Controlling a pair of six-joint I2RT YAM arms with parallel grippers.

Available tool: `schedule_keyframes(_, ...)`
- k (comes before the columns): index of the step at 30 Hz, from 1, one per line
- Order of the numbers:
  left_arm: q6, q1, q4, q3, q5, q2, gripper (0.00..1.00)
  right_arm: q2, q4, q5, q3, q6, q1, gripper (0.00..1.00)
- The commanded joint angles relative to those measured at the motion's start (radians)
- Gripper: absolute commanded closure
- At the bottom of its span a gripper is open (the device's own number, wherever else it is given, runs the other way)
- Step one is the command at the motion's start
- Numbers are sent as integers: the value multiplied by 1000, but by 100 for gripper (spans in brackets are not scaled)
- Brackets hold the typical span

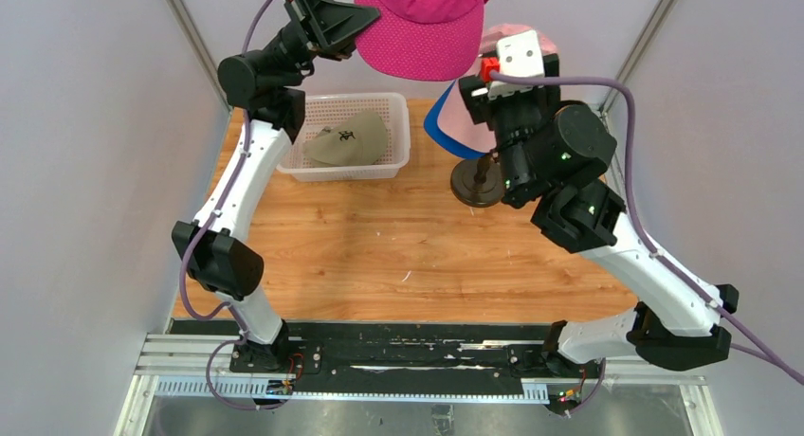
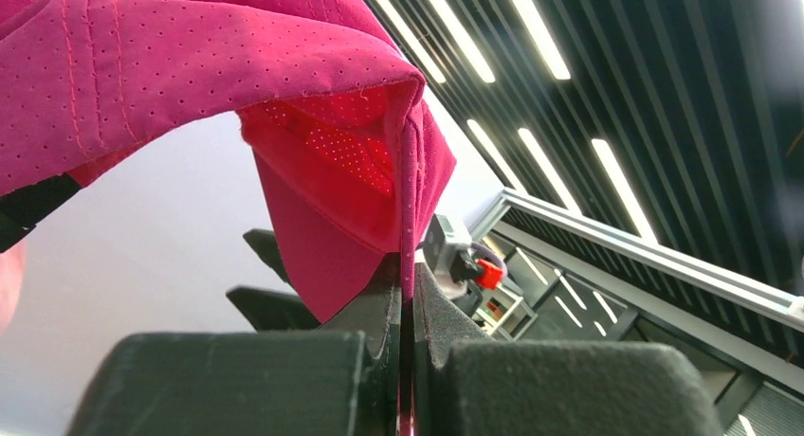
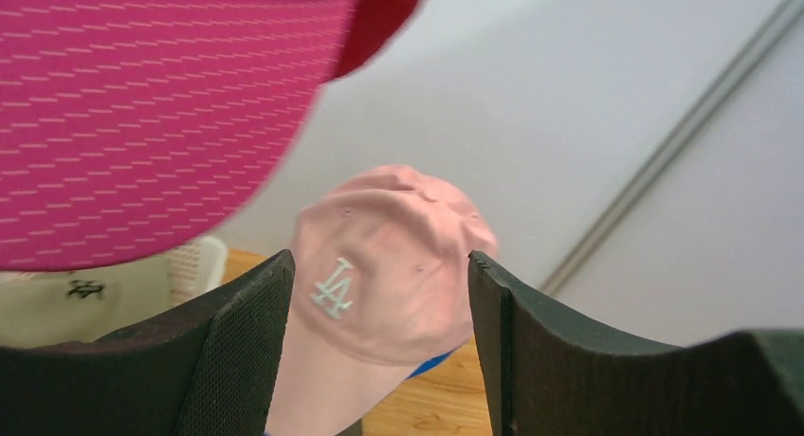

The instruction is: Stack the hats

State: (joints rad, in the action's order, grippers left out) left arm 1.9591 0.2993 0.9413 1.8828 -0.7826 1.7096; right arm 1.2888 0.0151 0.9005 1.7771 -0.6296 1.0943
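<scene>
Magenta cap [image 1: 427, 33] is way up in the air at 12 o'clock in the top view, hanging over the far edge of the wooden table [image 1: 398, 256]. The left gripper [image 2: 406, 289] has it pinched by the edge, and the wrist cam shows both fingers squeezed tight on the fabric with basically no gap. Everything else of the cap just droops off to the right of the fingers in the top view. The right gripper [image 3: 379, 256] is spread wide and has nothing in it. Its two black pads frame the light pink cap [image 3: 389, 265], white LA logo [image 3: 332, 289] facing the camera, but they aren't touching it as far as I can tell. That pink one is at roughly 1 o'clock on the table, sitting over the royal blue cap [image 1: 446, 123], whose brim pokes out underneath toward 9 o'clock. A dark round stand base [image 1: 477, 183] shows just below them; whatever's under the caps is hidden by the right arm. Over at 11 o'clock there's the white perforated basket [image 1: 398, 109] with the khaki cap [image 1: 351, 137] lying inside it, dark logo up, well apart from the pink and blue pair.
</scene>
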Motion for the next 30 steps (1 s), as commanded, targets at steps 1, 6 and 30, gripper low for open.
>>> schedule_keyframes(1,-7,-43,31,10,11,-27,100,-23,-50,-31,53,-11,-107,33)
schedule_keyframes(6,12,-83,48,39,29,3,100,33,-23,-88,101,17,-238,33)
schedule_keyframes(30,63,-97,113,147,73,96,100,306,433,-783,604,628,-857,30)
